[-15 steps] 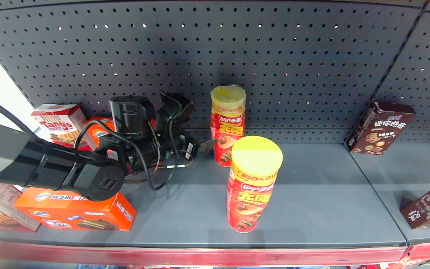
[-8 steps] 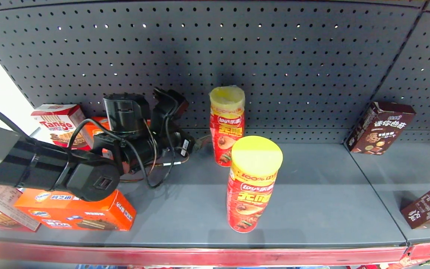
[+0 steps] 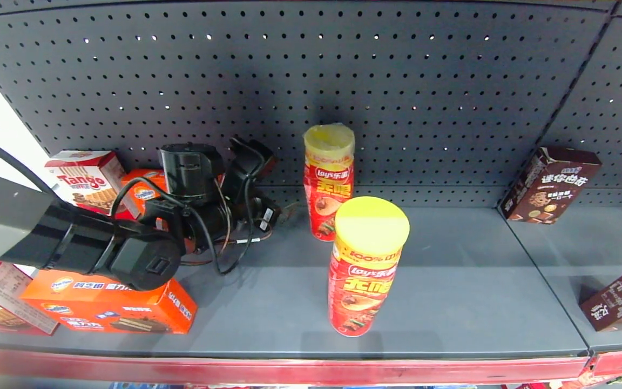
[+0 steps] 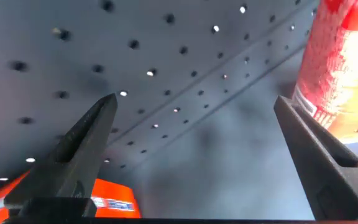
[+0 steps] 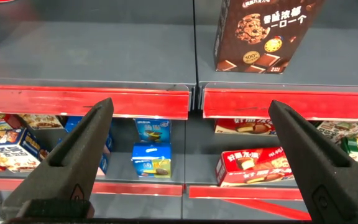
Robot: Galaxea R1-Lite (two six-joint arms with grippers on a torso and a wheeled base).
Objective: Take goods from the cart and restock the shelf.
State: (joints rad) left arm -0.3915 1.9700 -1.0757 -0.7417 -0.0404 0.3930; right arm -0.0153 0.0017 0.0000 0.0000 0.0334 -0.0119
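Two red chip cans with yellow lids stand upright on the grey shelf [image 3: 451, 292]: the rear can [image 3: 329, 181] near the pegboard and the front can [image 3: 367, 265] closer to the shelf's edge. My left gripper [image 3: 289, 208] lies low over the shelf just left of the rear can, apart from it. In the left wrist view the left gripper [image 4: 196, 102] is open with nothing between its fingers, and the rear can [image 4: 340, 68] stands off to one side. My right gripper [image 5: 191, 106] is open and empty in front of lower shelves.
An orange box [image 3: 108, 308] and wafer boxes [image 3: 87, 175] sit under and behind my left arm. Brown cookie boxes [image 3: 551, 183] stand at the right. A pegboard wall [image 3: 311, 81] closes the back, and a red strip [image 3: 289, 370] edges the front. Bare shelf lies right of the cans.
My left gripper has drawn back to the left, away from the rear can, which stays standing. The front can has not moved.
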